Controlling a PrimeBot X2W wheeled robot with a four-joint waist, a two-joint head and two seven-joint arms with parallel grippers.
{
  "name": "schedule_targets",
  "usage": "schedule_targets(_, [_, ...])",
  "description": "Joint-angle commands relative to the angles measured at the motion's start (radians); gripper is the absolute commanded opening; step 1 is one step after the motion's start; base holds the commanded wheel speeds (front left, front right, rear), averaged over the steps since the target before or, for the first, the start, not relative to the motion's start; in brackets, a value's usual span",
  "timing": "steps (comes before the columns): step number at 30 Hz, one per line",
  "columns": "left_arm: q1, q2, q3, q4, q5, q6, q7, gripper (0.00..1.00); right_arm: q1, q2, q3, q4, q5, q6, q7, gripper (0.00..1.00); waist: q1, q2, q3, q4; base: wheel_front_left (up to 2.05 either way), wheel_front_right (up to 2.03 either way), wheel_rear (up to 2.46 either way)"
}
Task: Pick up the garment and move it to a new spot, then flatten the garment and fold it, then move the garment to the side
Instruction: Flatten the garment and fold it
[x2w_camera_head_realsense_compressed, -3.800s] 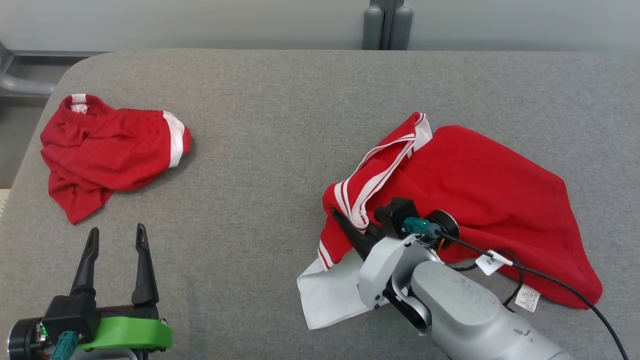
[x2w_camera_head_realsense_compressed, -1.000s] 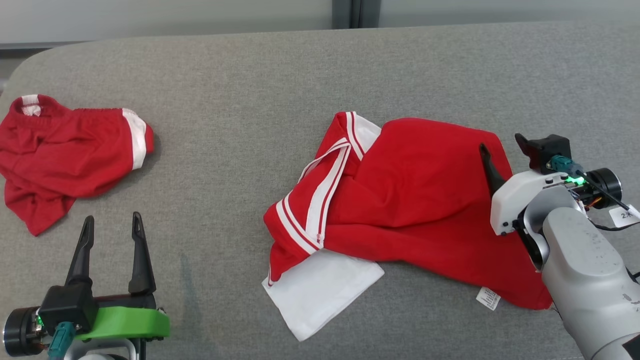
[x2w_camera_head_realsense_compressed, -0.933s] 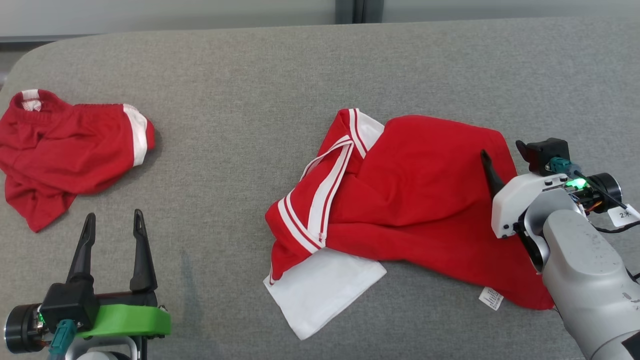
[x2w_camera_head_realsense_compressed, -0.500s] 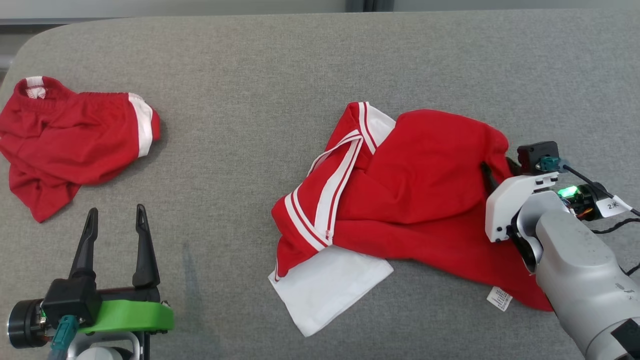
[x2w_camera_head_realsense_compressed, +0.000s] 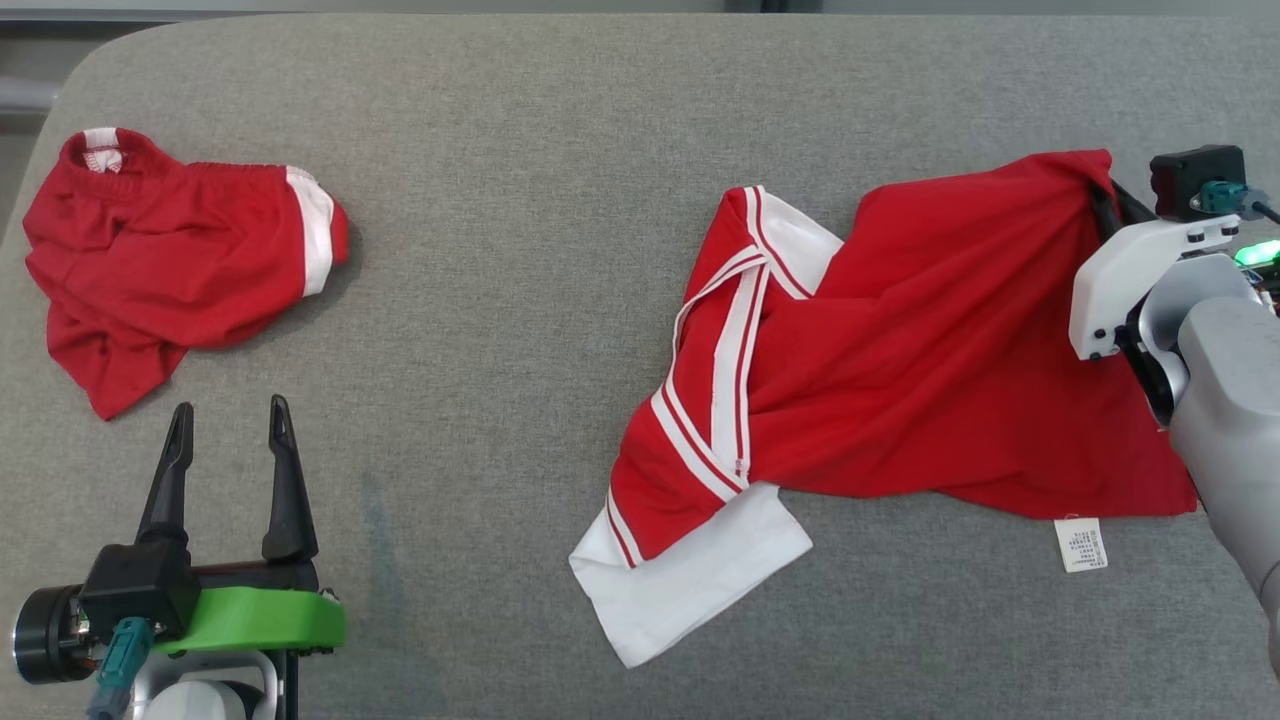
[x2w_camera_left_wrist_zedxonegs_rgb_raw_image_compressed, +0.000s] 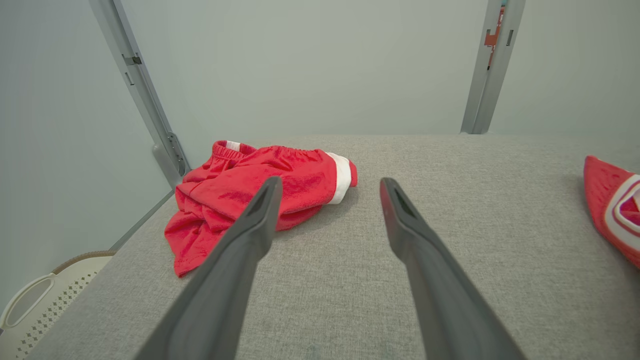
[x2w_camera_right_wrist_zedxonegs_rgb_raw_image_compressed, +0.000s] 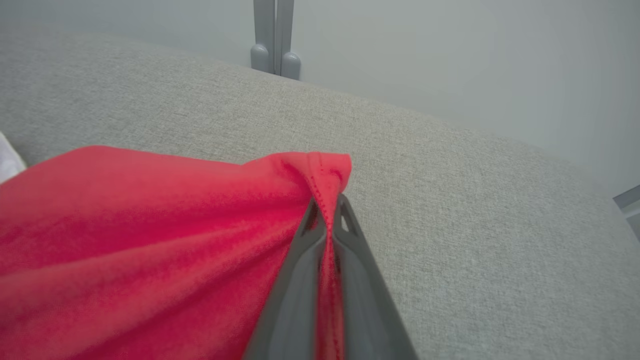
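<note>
Pinching the far-right corner of the red garment (x2w_camera_head_realsense_compressed: 900, 340), the R gripper (x2w_camera_head_realsense_compressed: 1100, 195) has its jaws closed tight on a fold of hem. In the R wrist view the cloth bunches between the two dark fingers (x2w_camera_right_wrist_zedxonegs_rgb_raw_image_compressed: 300, 280) and creases run toward the grip. Rest of the garment lies on the right half of the grey padded table (x2w_camera_head_realsense_compressed: 520, 200), rumpled, not flat. White-striped trim sits at its left side, a white panel (x2w_camera_head_realsense_compressed: 690, 570) sticks out at the near-left corner, and a care label (x2w_camera_head_realsense_compressed: 1081, 545) hangs off the near edge onto the table. L gripper (x2w_camera_head_realsense_compressed: 228, 420) is at near left w/ jaws wide apart and nothing between them. It points toward the crumpled red shorts (x2w_camera_head_realsense_compressed: 170, 260) at far left, well apart from them. White perforated basket (x2w_camera_left_wrist_zedxonegs_rgb_raw_image_compressed: 30, 305) sits below the table's left side.
</note>
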Motion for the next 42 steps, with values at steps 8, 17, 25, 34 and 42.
schedule_targets(8, [0.007, 0.002, 0.005, 0.004, -0.009, 0.003, 0.0, 1.0, -0.016, 0.018, -0.007, 0.041, 0.022, -0.001, -0.052, 1.0, 0.0, -0.0001, -0.015, -0.003, 0.0, 0.0, 0.0])
schedule_targets(17, [0.043, 0.002, 0.027, 0.001, 0.028, -0.005, 0.0, 1.0, 0.131, 0.016, -0.122, -0.218, 0.018, -0.001, -0.075, 1.0, 0.0, -0.0001, -0.08, -0.054, 0.0, 0.0, 0.0])
schedule_targets(25, [0.077, 0.002, 0.042, -0.001, 0.047, -0.007, 0.0, 1.0, 0.42, 0.094, -0.264, -0.596, -0.062, -0.001, -0.075, 1.0, 0.0, -0.0001, -0.131, -0.1, 0.0, 0.0, 0.0])
schedule_targets(34, [0.107, 0.002, 0.048, 0.008, 0.069, -0.006, 0.0, 1.0, 0.665, 0.213, -0.317, -0.87, -0.137, -0.001, -0.075, 1.0, 0.0, -0.0001, -0.168, -0.133, 0.0, 0.0, 0.0])
schedule_targets(42, [0.116, 0.002, 0.042, 0.019, 0.078, 0.006, 0.0, 1.0, 0.807, 0.264, -0.332, -0.981, -0.173, -0.001, -0.076, 1.0, 0.0, -0.0001, -0.193, -0.131, 0.0, 0.0, 0.0])
